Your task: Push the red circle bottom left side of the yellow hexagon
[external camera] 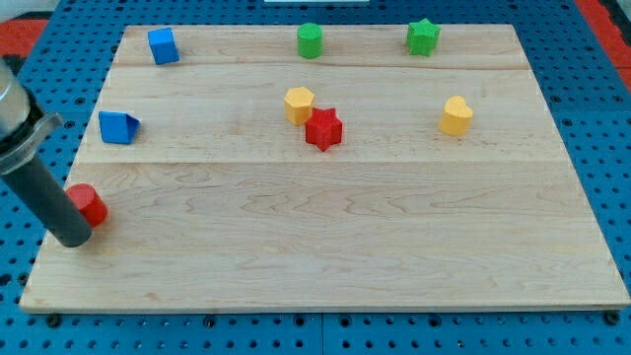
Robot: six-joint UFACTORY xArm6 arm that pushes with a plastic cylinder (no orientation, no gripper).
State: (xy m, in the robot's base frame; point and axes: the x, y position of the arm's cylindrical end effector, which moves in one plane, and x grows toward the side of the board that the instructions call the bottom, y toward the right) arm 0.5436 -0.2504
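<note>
Right, the red circle [91,204] sits at the board's [325,256] far left edge, my tip [75,240] touching its left side. No jaws here, only a bare rod. The yellow hexagon [299,104] waits well apart up centre, red star [323,129] touching it.

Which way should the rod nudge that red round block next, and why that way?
Probably a short push toward the view's right and slightly up. My tip sits against the red circle from its lower left, at the board's left edge, while the yellow hexagon lies far to the upper right, with the red star touching its lower right.
</note>
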